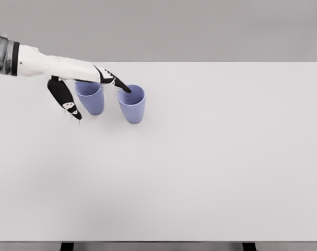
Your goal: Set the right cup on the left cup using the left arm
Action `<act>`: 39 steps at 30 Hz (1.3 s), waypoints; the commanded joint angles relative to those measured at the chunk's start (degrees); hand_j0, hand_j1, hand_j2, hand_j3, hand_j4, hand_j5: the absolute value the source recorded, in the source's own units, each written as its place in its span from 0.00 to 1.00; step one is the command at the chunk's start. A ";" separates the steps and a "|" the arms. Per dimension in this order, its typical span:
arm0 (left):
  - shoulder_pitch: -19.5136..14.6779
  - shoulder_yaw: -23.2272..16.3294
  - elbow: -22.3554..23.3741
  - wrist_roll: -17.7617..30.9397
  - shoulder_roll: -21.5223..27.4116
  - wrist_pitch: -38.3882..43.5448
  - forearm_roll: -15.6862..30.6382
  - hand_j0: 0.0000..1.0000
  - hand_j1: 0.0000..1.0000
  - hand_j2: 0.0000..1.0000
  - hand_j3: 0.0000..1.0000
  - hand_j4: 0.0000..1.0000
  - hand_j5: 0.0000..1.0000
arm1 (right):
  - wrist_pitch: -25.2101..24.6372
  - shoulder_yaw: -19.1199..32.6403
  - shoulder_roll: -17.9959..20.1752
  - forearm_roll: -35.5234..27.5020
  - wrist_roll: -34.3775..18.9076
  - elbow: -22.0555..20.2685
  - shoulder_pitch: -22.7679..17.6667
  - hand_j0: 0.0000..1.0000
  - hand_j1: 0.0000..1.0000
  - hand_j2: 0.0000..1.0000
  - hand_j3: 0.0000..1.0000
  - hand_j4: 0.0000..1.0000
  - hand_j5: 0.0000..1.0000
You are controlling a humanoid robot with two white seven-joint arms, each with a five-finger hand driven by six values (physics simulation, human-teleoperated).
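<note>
Reaching left hand over cups

I see my left hand reaching in from the left over the table. The left cup stands upright directly under its palm. The right cup stands just beside that, to the right, at my fingertips, one reaching over its rim.
</note>
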State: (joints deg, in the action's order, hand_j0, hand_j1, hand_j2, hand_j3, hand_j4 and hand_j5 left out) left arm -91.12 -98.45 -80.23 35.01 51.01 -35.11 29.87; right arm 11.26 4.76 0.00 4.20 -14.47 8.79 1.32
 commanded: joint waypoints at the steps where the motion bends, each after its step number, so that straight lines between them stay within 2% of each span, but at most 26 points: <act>1: -0.02 -0.78 1.30 -0.01 -1.35 0.11 1.68 1.00 1.00 1.00 1.00 1.00 1.00 | -0.01 -0.02 0.00 0.02 -0.03 0.00 0.00 1.00 1.00 1.00 1.00 1.00 1.00; 3: -1.87 -0.43 1.39 -0.01 -1.62 0.11 1.86 1.00 1.00 1.00 1.00 1.00 1.00 | -0.01 -0.02 0.00 0.02 -0.03 0.00 0.00 1.00 1.00 1.00 1.00 1.00 1.00; 5: -1.43 3.26 1.48 -0.01 -3.63 0.11 1.25 1.00 1.00 1.00 1.00 1.00 1.00 | -0.01 -0.02 0.00 0.02 -0.03 0.00 0.00 1.00 1.00 1.00 1.00 1.00 1.00; 7: -1.26 3.35 2.44 -0.01 -6.10 0.11 1.51 1.00 1.00 1.00 1.00 1.00 1.00 | -0.01 -0.02 0.00 0.02 0.06 0.00 0.08 1.00 1.00 1.00 1.00 1.00 1.00; 8: -1.08 3.35 4.37 -0.01 -6.54 0.11 1.42 1.00 1.00 1.00 1.00 1.00 1.00 | -0.01 -0.02 0.00 0.02 -0.03 0.00 0.08 1.00 1.00 1.00 1.00 1.00 1.00; 10: 1.29 3.53 10.88 -0.01 -11.90 0.11 1.16 1.00 1.00 1.00 1.00 1.00 1.00 | 0.08 -0.02 0.00 0.02 -0.03 0.00 0.00 1.00 1.00 1.00 1.00 1.00 1.00; 13: 3.58 4.23 13.96 -0.01 -12.78 0.11 -0.86 1.00 1.00 1.00 1.00 1.00 1.00 | -0.01 -0.02 0.00 0.02 -0.03 0.00 0.00 1.00 1.00 1.00 1.00 1.00 1.00; 17: 4.89 6.16 15.19 -0.01 -15.06 0.11 -2.53 1.00 1.00 1.00 1.00 1.00 1.00 | -0.01 -0.02 0.00 0.02 -0.03 0.00 0.08 1.00 1.00 1.00 1.00 1.00 1.00; 19: 7.44 9.15 16.68 -0.01 -16.56 0.11 -6.39 1.00 1.00 1.00 1.00 1.00 1.00 | -0.01 -0.02 0.00 0.02 -0.03 0.00 0.09 1.00 1.00 1.00 1.00 1.00 1.00; 22: 10.17 12.32 17.82 -0.01 -16.82 0.11 -10.27 1.00 1.00 1.00 1.00 1.00 1.00 | -0.01 -0.02 0.00 0.02 -0.03 0.00 0.00 1.00 1.00 1.00 1.00 1.00 1.00; 25: 10.17 12.49 18.70 -0.01 -16.74 0.11 -10.09 1.00 1.00 1.00 1.00 1.00 1.00 | -0.01 -0.02 0.00 0.02 -0.03 0.00 0.00 1.00 1.00 1.00 1.00 1.00 1.00; 29: 11.57 12.40 23.18 -0.01 -18.05 0.11 -10.35 1.00 1.00 1.00 1.00 1.00 1.00 | -0.01 -0.02 0.00 0.02 -0.03 0.00 0.00 1.00 1.00 1.00 1.00 1.00 1.00; 39: 12.89 13.28 23.71 -0.01 -18.85 0.11 -11.14 1.00 1.00 1.00 1.00 1.00 1.00 | -0.01 -0.02 0.00 0.02 -0.03 0.00 0.09 1.00 1.00 1.00 1.00 1.00 1.00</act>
State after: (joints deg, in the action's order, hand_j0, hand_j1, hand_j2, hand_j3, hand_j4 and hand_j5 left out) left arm -78.22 -85.68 -56.83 35.02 32.25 -35.15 18.66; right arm 11.24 4.74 0.00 4.20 -14.46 8.79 1.32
